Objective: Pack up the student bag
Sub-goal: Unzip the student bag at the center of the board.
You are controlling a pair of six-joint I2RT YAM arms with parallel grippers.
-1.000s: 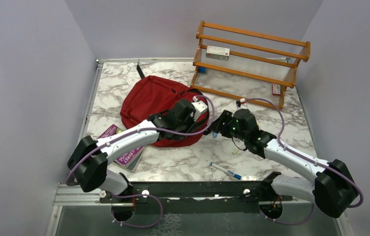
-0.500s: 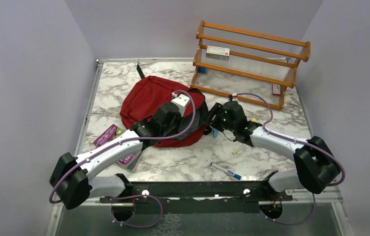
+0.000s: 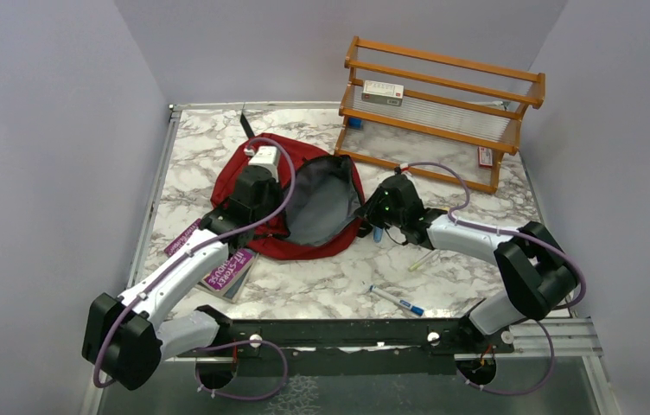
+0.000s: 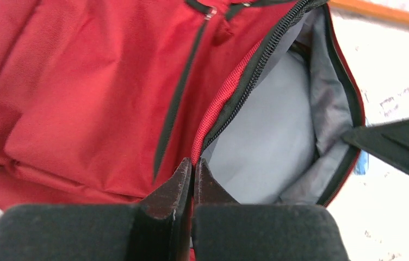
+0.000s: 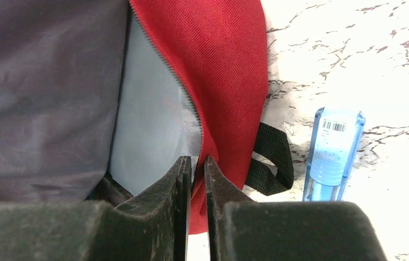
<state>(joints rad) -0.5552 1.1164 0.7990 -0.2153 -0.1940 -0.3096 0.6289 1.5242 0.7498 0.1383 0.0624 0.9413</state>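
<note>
The dark-red student bag (image 3: 248, 173) lies at the table's middle back, its main compartment pulled wide open and the grey lining (image 3: 321, 207) showing. My left gripper (image 3: 257, 203) is shut on the bag's left opening edge, pinching the red zipper rim (image 4: 213, 117). My right gripper (image 3: 365, 216) is shut on the bag's right opening edge (image 5: 213, 109). The lining also shows in the left wrist view (image 4: 267, 141) and the right wrist view (image 5: 153, 125). I see nothing inside the bag.
A purple book (image 3: 222, 268) lies at the bag's front left. A blue translucent tube (image 5: 333, 152) lies right of the bag. A pen (image 3: 398, 303) and a yellowish stick (image 3: 421, 259) lie on the marble. A wooden rack (image 3: 438, 104) stands at the back right.
My left gripper has pulled the bag's left rim away to the left and back, and my right gripper has held the right rim. The opening has spread wide, baring the grey lining.
</note>
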